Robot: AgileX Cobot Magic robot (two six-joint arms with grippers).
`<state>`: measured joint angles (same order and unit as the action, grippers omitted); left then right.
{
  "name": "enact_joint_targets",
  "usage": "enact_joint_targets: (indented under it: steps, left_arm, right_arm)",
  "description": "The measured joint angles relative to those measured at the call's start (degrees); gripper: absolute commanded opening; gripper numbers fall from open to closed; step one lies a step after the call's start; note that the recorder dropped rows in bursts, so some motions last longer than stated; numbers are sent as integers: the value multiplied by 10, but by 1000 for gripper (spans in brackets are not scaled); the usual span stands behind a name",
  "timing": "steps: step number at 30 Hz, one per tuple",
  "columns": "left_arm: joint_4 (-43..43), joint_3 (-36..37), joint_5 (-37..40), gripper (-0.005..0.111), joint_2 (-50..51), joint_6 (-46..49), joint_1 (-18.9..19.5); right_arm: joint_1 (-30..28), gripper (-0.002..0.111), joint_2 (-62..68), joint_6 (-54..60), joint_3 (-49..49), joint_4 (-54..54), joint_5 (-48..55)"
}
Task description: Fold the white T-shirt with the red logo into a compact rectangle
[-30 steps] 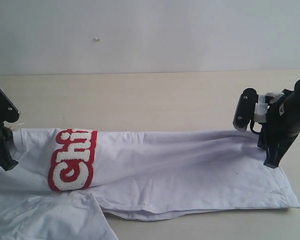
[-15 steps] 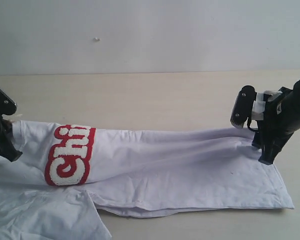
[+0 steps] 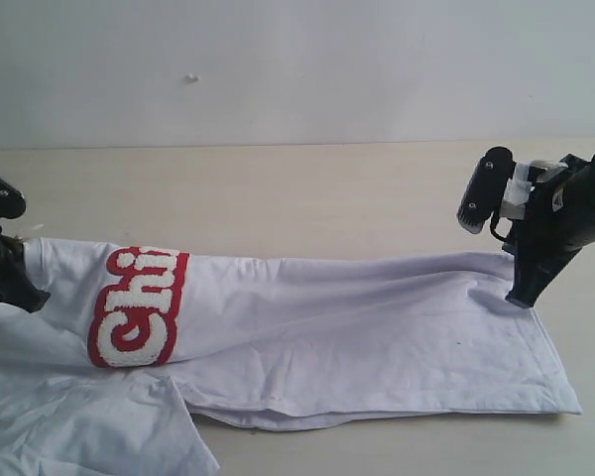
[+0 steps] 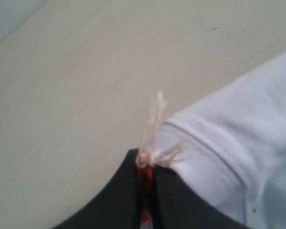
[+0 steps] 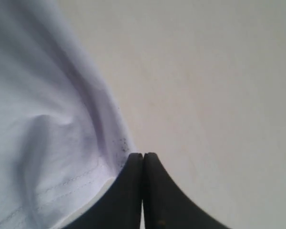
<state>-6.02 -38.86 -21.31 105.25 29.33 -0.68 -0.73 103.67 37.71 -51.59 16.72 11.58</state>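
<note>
The white T-shirt [image 3: 357,337] lies folded lengthwise across the table, its hem at the right. The red logo [image 3: 139,307] with fuzzy white letters shows near the left end. At the shirt's left end my left gripper [image 3: 20,293] is shut on the orange neck tag [image 4: 144,183]. A beige string [image 4: 155,119] sticks out past the tips, beside the ribbed collar [image 4: 205,152]. My right gripper [image 3: 521,297] stands at the shirt's far right corner. Its tips [image 5: 143,155] are shut together with no cloth between them, and the hem [image 5: 86,176] lies just beside them.
The pale wooden table [image 3: 307,188] stretches behind the shirt to a white wall [image 3: 278,69]. A loose sleeve [image 3: 79,426] spreads at the near left corner. The table's front edge is out of view.
The shirt has slid a little to the left. My right gripper has lifted slightly at the hem corner and closed.
</note>
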Motion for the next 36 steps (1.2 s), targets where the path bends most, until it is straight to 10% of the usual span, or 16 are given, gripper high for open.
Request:
enact_joint_targets:
  steps: [4,13,24,36]
  left_arm:
    - [2,0,-10,69,0,-2,0]
    - [197,-1,-131,70,0,14,5]
    - [213,-2,-61,0,-14,-28,7]
    - [209,-2,177,0,-101,-50,7]
  right_arm:
    - [0,0,0,-1,0,0,0]
    - [0,0,-13,-6,0,-69,0]
    - [0,0,-20,433,0,-542,154]
    - [0,0,70,375,0,-532,-9]
